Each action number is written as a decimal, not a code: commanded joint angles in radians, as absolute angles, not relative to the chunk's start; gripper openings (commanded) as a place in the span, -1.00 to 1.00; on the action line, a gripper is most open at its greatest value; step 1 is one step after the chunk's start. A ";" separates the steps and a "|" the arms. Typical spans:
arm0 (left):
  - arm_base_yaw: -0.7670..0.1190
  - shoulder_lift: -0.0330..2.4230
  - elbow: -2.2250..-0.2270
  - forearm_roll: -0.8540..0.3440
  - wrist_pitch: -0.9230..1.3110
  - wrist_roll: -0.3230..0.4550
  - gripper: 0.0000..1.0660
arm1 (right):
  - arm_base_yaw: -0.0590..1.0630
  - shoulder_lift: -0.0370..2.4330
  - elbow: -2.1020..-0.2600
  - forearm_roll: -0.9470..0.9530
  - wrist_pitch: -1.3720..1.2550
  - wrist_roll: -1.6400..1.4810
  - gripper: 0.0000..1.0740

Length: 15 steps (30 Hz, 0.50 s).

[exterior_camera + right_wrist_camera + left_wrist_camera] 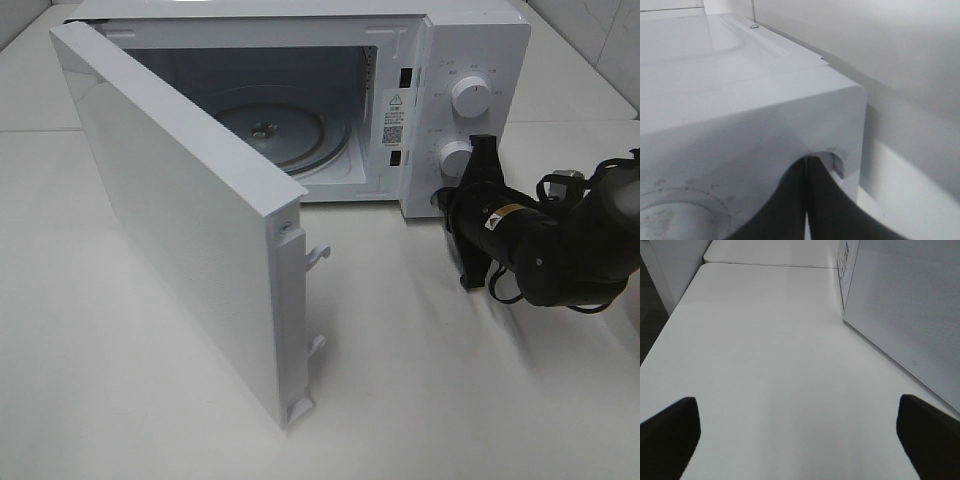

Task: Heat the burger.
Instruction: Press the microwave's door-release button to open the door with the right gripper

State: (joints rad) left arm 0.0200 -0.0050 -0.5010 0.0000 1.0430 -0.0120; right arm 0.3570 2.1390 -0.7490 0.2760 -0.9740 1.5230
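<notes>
The burger is out of view in every frame. The white microwave (pixel 470 40) stands at the back with its door (pixel 170 210) swung wide open to the left. Its glass turntable (pixel 270 135) is bare. My right gripper (pixel 447 200) is shut with nothing in it, its tips against the control panel's bottom corner, just below the lower knob (pixel 455 158). The right wrist view shows the closed fingers (pixel 790 210) meeting by that knob (pixel 670 220). My left gripper (pixel 797 410) is open over bare table, beside the door's outer face (pixel 910 305).
The open door juts far forward over the white table (pixel 450 400) and splits the left side from the right. An upper knob (pixel 470 95) sits above the lower one. The table's left edge (pixel 660 330) drops off near the left arm.
</notes>
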 commanded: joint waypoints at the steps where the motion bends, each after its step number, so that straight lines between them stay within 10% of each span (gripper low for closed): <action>1: 0.020 -0.021 -0.499 -0.009 1.035 -0.014 0.92 | 0.349 2.121 -0.749 0.267 -1.012 1.522 -1.00; 15: 0.020 -0.021 -0.499 -0.009 1.035 -0.014 0.92 | 0.359 2.102 -0.712 0.252 -0.968 1.568 -1.00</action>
